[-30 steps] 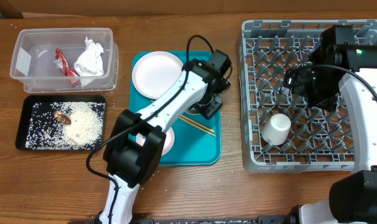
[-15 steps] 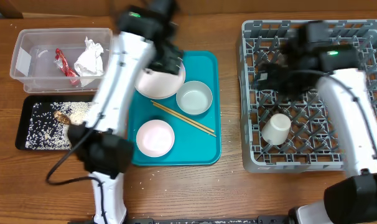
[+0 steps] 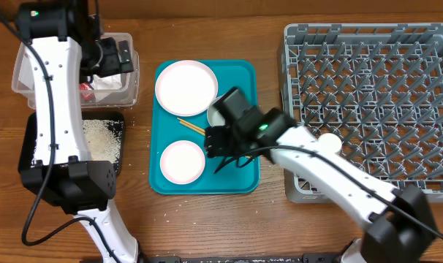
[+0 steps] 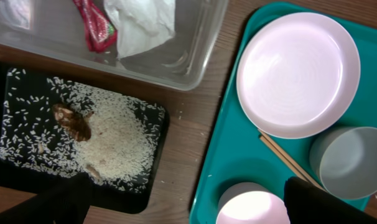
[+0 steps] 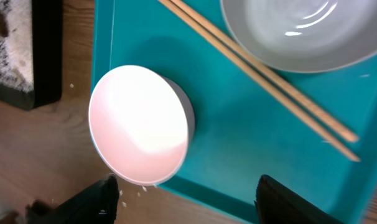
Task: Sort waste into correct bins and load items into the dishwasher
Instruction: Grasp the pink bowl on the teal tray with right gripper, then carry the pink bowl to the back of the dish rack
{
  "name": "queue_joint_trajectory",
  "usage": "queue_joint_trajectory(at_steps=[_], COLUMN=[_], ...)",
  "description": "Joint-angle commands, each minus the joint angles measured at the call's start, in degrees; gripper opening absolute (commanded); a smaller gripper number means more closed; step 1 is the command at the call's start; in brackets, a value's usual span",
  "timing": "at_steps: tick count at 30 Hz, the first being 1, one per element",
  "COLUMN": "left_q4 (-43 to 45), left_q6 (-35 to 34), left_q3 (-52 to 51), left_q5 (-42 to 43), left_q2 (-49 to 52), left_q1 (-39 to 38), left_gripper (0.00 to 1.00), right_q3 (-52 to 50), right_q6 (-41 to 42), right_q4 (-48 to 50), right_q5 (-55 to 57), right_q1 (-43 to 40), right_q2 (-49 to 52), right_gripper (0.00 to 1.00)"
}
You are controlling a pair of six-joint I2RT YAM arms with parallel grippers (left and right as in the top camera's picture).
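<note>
My left gripper (image 3: 110, 55) (image 4: 188, 208) is open and empty, high over the clear tub (image 4: 195, 53) that holds the red wrapper (image 4: 92, 22) and white napkin (image 4: 142, 22). The black tray (image 4: 145, 180) holds rice (image 4: 111, 134) and a brown scrap (image 4: 73, 120). My right gripper (image 3: 225, 142) (image 5: 188, 202) is open and empty over the teal tray, just beside the pink bowl (image 5: 142, 124) (image 3: 182, 161). A plate (image 3: 185, 88), a grey-white bowl (image 5: 307, 31) and chopsticks (image 5: 263, 78) also lie there. A white cup (image 3: 330, 142) lies in the grey rack (image 3: 368, 44).
The teal serving tray (image 3: 243, 73) lies at the table's middle, between the bins on the left and the rack on the right. A few loose rice grains (image 5: 142, 188) lie on the wood by the tray's edge.
My left arm has swung left from over the teal tray to over the clear tub. My right arm has moved from the rack to low over the teal tray by the pink bowl.
</note>
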Motion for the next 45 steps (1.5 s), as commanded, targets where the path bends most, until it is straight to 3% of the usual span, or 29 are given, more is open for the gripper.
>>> queue_joint_trajectory(at_steps=[1,10,18,23,30,34,40,45], left_q4=[-0.15,-0.13,-0.13,-0.13,-0.13,-0.13,-0.13,-0.13], left_q6=[-0.79,-0.79,-0.79,-0.79,-0.79,-0.79,-0.79,-0.79], left_q3=[0.79,0.76,0.76,0.76,0.76,0.76,0.76,0.76], left_q5=[0.44,0.44,0.44,0.44,0.44,0.44,0.44,0.44], left_q2=[-1.31,-1.31,-1.31,-1.31,-1.31,-1.31,-1.31,-1.31], left_q1=[1.44,1.62,1.57,1.57,1.57,1.57,1.57,1.57], left_gripper=[1.00,1.00,1.00,1.00,1.00,1.00,1.00,1.00], right_q3=[-0.92,-0.90,-0.90,-0.52,10.58,16.79,16.37,15.85], right_q6=[4.74,6.23,6.21,5.95,-0.33,-0.46,3.41,-1.36], right_q4=[2.47,6.97,6.64,4.52,-11.43,-20.35,-22.62,-13.20], right_q5=[2.80,1.60,1.01,1.01,10.69,28.98,68.67,78.82], right_q1=[1.64,2.93,3.28,3.67,3.65,3.04,-2.93,-12.59], right_q2=[4.83,13.05,13.73,13.44,2.40,-4.94,-8.13,-4.04], right_gripper=[0.69,0.45,0.04,0.04,0.04,0.04,0.04,0.04])
